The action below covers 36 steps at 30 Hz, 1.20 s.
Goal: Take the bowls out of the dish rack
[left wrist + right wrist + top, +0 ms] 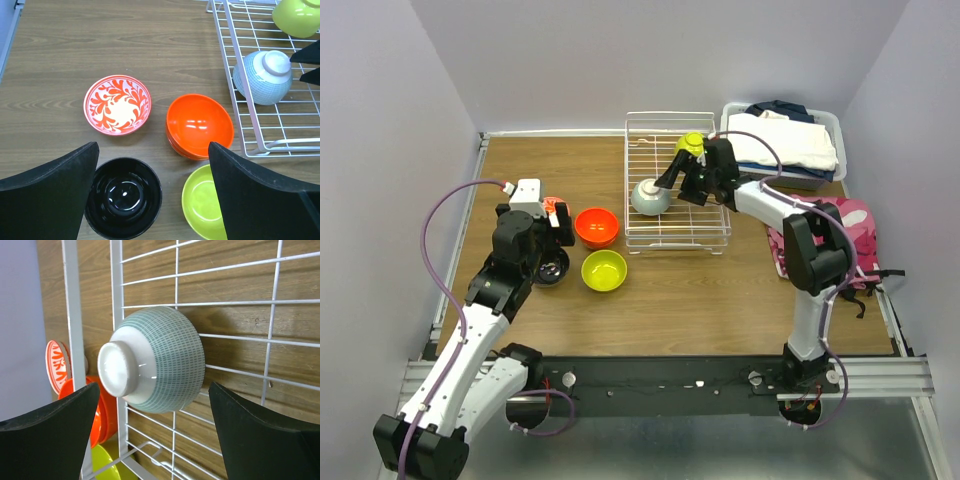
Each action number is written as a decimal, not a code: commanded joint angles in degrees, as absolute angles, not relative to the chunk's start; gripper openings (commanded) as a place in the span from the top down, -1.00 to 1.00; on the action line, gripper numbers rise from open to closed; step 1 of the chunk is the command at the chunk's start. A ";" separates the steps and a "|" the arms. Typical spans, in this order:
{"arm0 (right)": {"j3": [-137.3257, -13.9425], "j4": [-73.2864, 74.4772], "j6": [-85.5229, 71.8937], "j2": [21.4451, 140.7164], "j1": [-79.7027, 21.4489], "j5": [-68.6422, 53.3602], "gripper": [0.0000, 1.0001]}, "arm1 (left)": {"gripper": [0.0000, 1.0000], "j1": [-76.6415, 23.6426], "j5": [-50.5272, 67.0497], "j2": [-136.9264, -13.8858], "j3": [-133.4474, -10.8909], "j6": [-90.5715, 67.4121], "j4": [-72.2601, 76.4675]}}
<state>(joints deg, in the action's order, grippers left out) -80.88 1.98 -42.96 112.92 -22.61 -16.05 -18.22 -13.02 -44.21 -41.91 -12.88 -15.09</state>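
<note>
right wrist: with right gripper (154, 390) wide open, empty, straddle tilted pale blue bowl (160, 357) in dish rack (116, 280), close on its sides, lift clear.

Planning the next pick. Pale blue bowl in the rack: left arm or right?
Right. The right gripper, open, points at the pale blue bowl inside the dish rack, fingers framing it in the wrist view. The left gripper hangs open over the table, outside the rack.

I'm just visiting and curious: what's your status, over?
Left gripper open, over unloaded bowls. Right gripper open, at pale blue bowl in dish rack. Lime-green bowl also racked. Nothing blocking.
</note>
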 commanded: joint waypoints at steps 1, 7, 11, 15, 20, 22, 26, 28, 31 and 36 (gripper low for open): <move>-83.50 4.66 -42.98 116.54 -22.15 -19.77 -0.94 | -0.98 -18.81 -15.03 -43.16 -41.40 -11.87 -13.54; -83.67 3.34 -42.98 119.44 -22.15 -23.11 -0.95 | -0.98 -19.07 -14.94 -42.80 -41.22 -11.78 -13.54; -82.97 1.33 -43.85 121.11 -22.06 -24.78 -0.95 | -0.98 -19.16 -14.59 -42.89 -41.13 -11.78 -13.27; -81.57 -1.30 -45.26 122.25 -21.97 -26.01 -0.95 | -0.98 -19.25 -14.33 -42.98 -41.04 -11.78 -13.27; -80.42 -4.39 -46.67 122.87 -21.97 -28.30 -0.89 | -0.98 -19.34 -13.98 -43.07 -40.96 -11.69 -13.10; -80.16 -5.27 -46.67 123.05 -21.97 -29.52 -0.88 | -0.98 -19.34 -13.80 -43.15 -40.96 -11.78 -12.92; -79.81 -6.41 -46.67 123.14 -21.97 -30.85 -0.77 | -0.98 -19.34 -13.54 -43.16 -40.87 -11.78 -12.92; -79.72 -6.68 -46.58 122.87 -21.97 -30.76 -0.67 | -0.98 -19.34 -13.62 -43.24 -40.87 -11.78 -12.92; -79.63 -6.77 -46.67 122.26 -21.88 -30.59 -0.46 | -0.98 -19.34 -13.62 -43.15 -40.87 -11.78 -12.92; -79.37 -6.77 -46.41 119.98 -21.80 -29.71 -0.05 | -0.98 -19.34 -13.54 -43.16 -40.87 -11.78 -12.92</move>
<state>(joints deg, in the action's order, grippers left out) -80.73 -7.46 -47.51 120.66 -21.10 -28.69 -19.16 -13.45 -43.66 -41.63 -12.21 -14.33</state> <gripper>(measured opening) 0.774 0.990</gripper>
